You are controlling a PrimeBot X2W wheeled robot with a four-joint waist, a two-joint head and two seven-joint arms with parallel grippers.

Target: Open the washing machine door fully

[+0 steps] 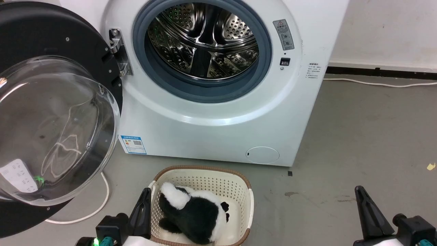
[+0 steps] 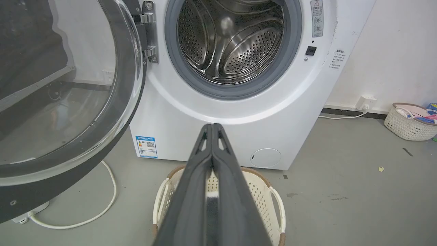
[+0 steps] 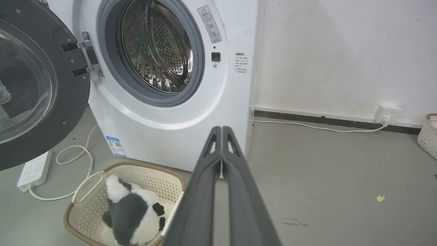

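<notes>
Your left end effector (image 2: 212,125) and right end effector (image 3: 222,128) are clenched empty, held low, aimed at washing machine (image 1: 211,130); washing machine door (image 1: 41,41) open.

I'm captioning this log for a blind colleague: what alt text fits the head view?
A white washing machine stands with its black, glass-bowled door swung open to the left, baring the steel drum. Before it, a cream basket holds a black-and-white plush toy; the left gripper and right gripper, both shut, sit low.

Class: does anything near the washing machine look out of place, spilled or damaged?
Nothing spilled or damaged. A plush panda lies in the laundry basket where clothes would go, and a small yellow scrap litters the floor.
</notes>
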